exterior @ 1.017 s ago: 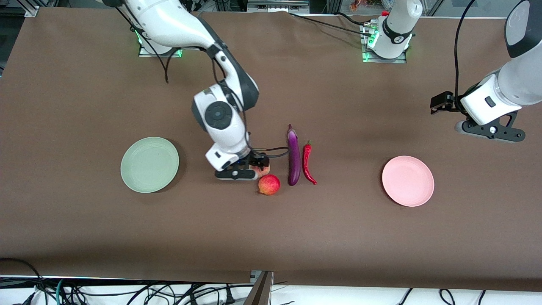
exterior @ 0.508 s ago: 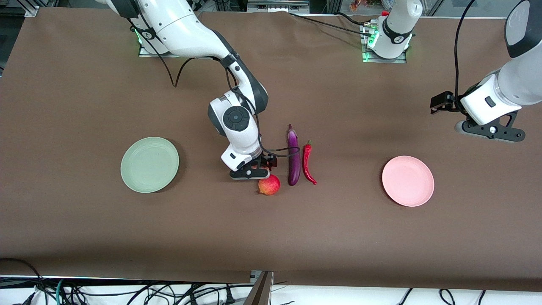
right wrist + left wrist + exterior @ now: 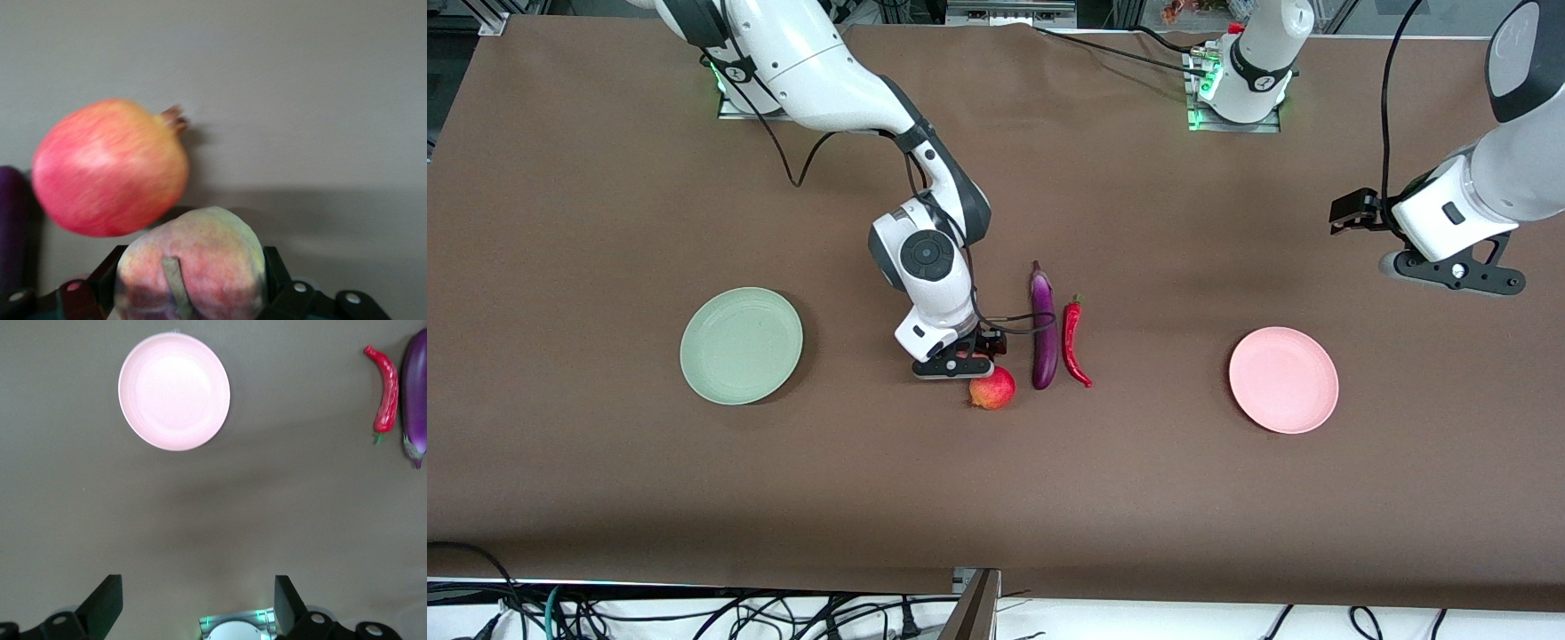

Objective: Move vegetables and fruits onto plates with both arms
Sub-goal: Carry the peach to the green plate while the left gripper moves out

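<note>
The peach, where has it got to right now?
The peach sits between the fingers of the right gripper, mid-table, just beside the red-yellow fruit and between the green plate and the eggplant.

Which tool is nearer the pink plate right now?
Left. The left tool hovers toward the left arm's end of the table, near the pink plate; the right tool is around the peach, past eggplant and chili.

A: Any lettering to read here, a label, brand or number?

B: None that I can make out. The pale green plate (image 3: 742, 345) and pale pink plate (image 3: 1283, 380) are plain, and the bench (image 3: 605, 222) carries no print.
</note>
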`<move>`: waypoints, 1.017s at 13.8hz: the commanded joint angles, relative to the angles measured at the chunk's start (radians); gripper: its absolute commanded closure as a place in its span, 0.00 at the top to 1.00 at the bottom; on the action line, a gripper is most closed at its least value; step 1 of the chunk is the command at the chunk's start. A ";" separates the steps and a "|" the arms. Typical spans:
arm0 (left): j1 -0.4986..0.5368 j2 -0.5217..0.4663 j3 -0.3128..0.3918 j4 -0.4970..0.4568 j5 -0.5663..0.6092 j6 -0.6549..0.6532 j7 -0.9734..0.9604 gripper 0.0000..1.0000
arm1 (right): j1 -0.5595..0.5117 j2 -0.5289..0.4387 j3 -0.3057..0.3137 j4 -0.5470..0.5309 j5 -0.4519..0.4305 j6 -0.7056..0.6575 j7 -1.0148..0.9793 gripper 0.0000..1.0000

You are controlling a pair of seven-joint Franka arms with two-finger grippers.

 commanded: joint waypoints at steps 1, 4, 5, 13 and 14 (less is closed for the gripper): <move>-0.001 0.044 -0.004 0.016 0.021 -0.047 0.011 1.00 | -0.096 -0.122 0.003 -0.009 0.006 -0.183 -0.108 0.11; -0.003 0.108 -0.005 0.015 0.009 -0.038 0.013 1.00 | -0.240 -0.206 0.000 -0.011 0.018 -0.350 -0.324 0.12; -0.011 0.137 -0.005 0.019 -0.015 -0.019 0.011 1.00 | -0.300 -0.220 -0.001 -0.018 0.018 -0.398 -0.431 0.12; -0.141 0.418 -0.008 0.013 -0.265 0.327 0.005 1.00 | -0.540 -0.233 -0.021 -0.340 0.020 -0.103 -0.731 0.46; -0.184 0.424 -0.007 0.012 -0.264 0.361 0.001 1.00 | -0.540 -0.237 -0.021 -0.382 0.020 -0.051 -0.730 0.71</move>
